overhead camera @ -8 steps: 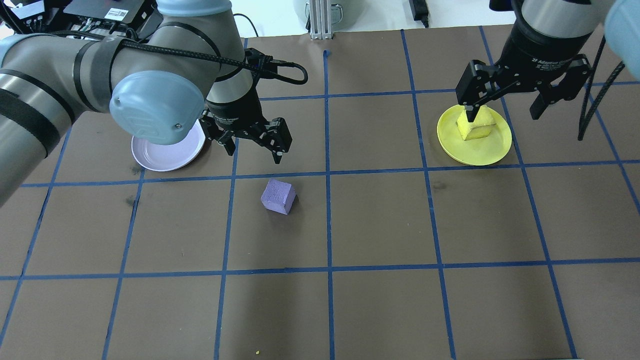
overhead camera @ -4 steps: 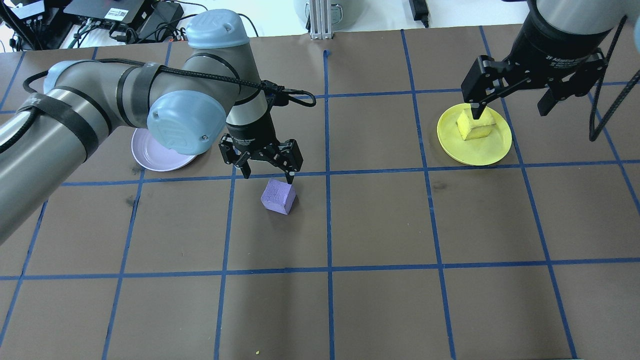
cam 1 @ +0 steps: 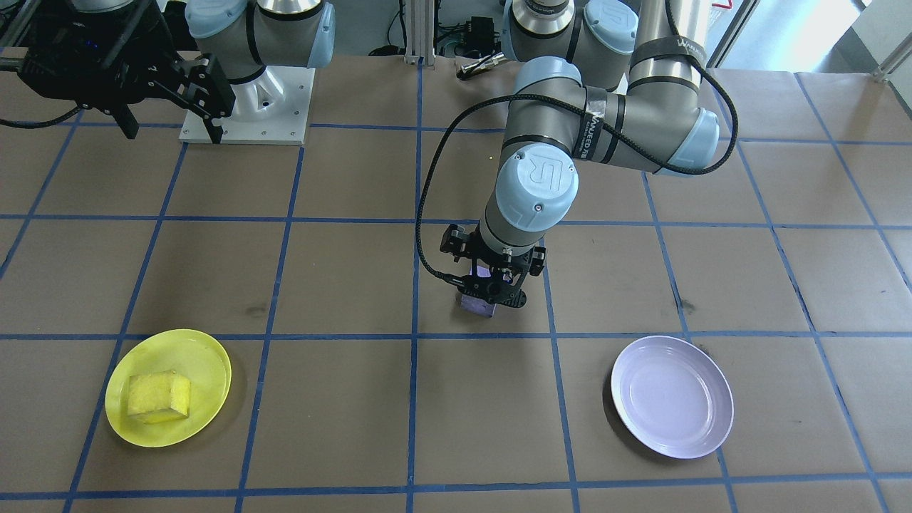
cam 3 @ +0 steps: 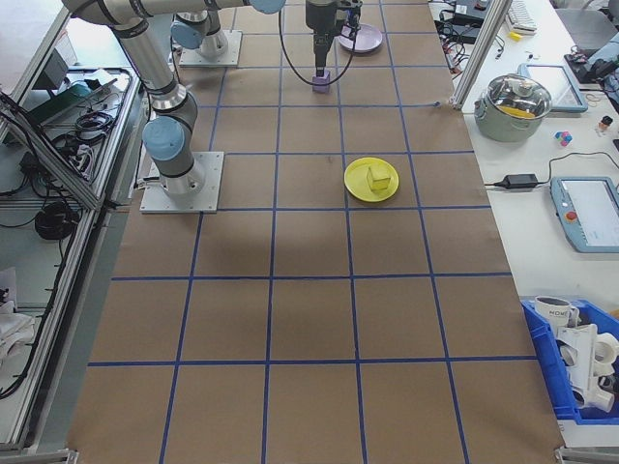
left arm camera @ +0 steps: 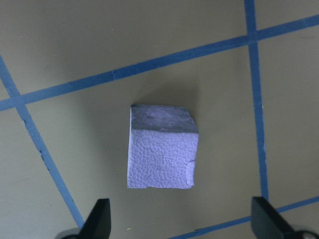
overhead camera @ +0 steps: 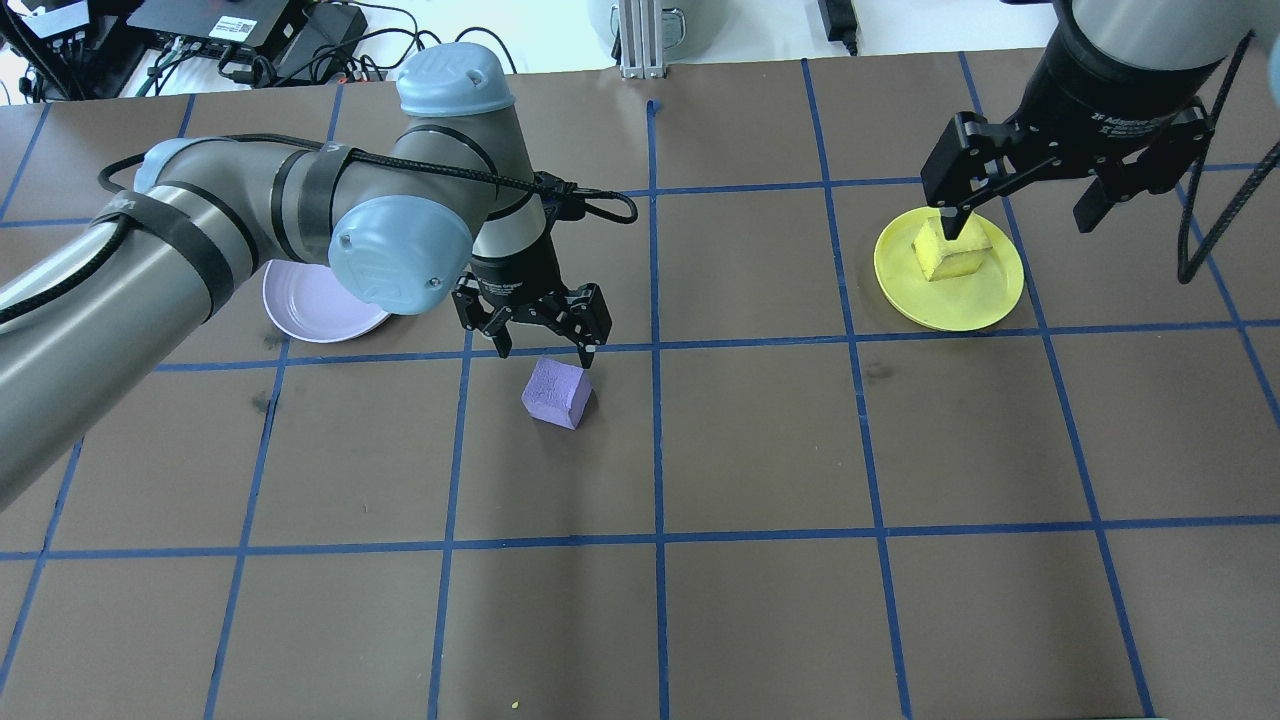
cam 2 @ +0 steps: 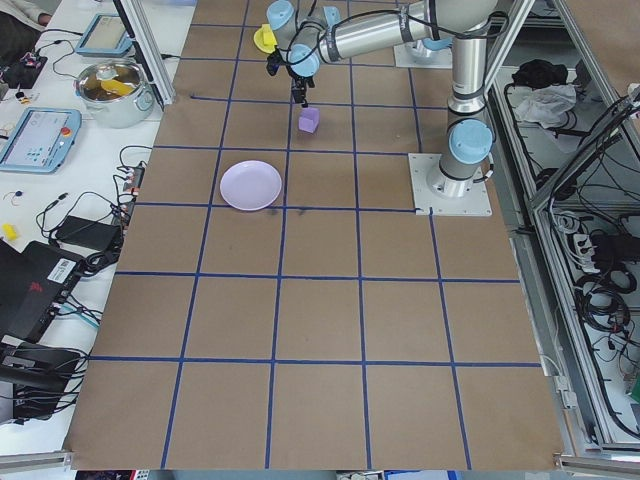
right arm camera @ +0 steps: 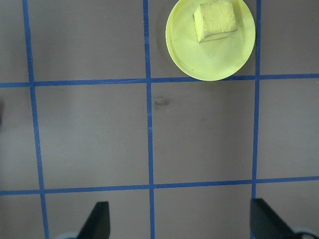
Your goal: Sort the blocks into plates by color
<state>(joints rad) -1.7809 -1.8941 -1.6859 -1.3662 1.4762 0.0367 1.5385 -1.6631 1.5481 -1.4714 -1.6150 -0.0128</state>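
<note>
The purple block (overhead camera: 556,392) (cam 1: 478,305) (left arm camera: 162,152) lies on the brown table near its middle. My left gripper (overhead camera: 541,347) (cam 1: 491,285) hangs open just over it, one fingertip on each side in the left wrist view, not touching it. The lavender plate (cam 1: 672,396) (overhead camera: 312,305) sits beside the block with nothing in it, partly hidden by the left arm from overhead. The yellow block (overhead camera: 950,253) (cam 1: 159,395) (right arm camera: 215,21) rests in the yellow plate (overhead camera: 985,295) (cam 1: 206,367). High above that plate, my right gripper (overhead camera: 1030,205) is open and holds nothing.
Blue tape lines divide the brown table (overhead camera: 760,440) into squares. A metal post (overhead camera: 640,40) and cables stand at the far edge. Off the table's end are a pot (cam 3: 520,104) and tablets.
My left gripper swung from beside the lavender plate toward the purple block and came down over it. My right gripper rose a little above the yellow plate.
</note>
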